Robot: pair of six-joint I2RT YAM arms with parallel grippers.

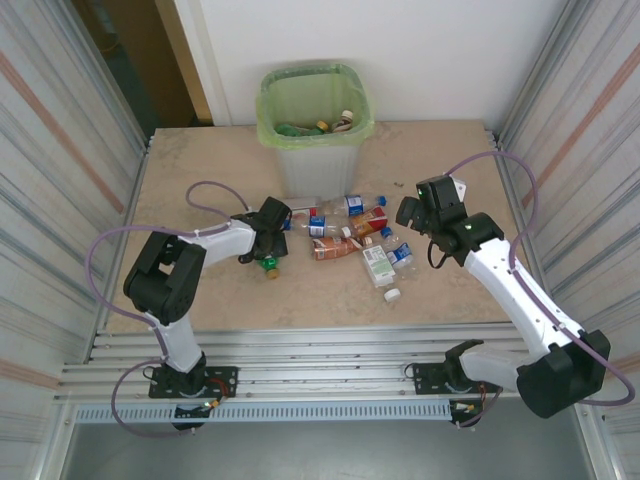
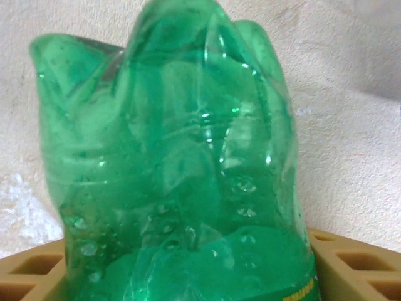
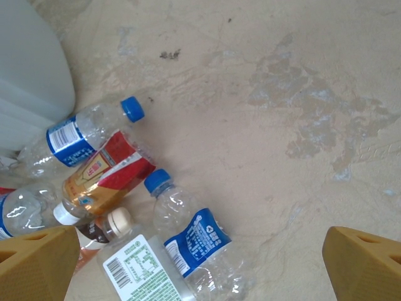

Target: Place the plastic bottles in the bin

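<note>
From above: a few plastic bottles (image 1: 310, 127) already down in the bin (image 1: 318, 168) at the far side of the bench (image 1: 200, 160); a good handful not yet binned, lying loose on the bench just in front of it. Left pincer (image 1: 270, 238) low over a green bottle (image 1: 268, 264) at the left edge of that scatter; right pincer (image 1: 408, 212) hovering at its right edge. On the left wrist: the crushed green bottle (image 2: 175, 163) close up, between the fingers (image 2: 28, 276); impossible to tell whether clamped or merely straddled. On the right wrist: jaws spread wide, nothing between; below, a blue-capped bottle (image 3: 188, 232), a red-labelled bottle (image 3: 106, 172) and a corner of the bin (image 3: 25, 75). As a judgement: well begun, far from finished, with much picking left.
</note>
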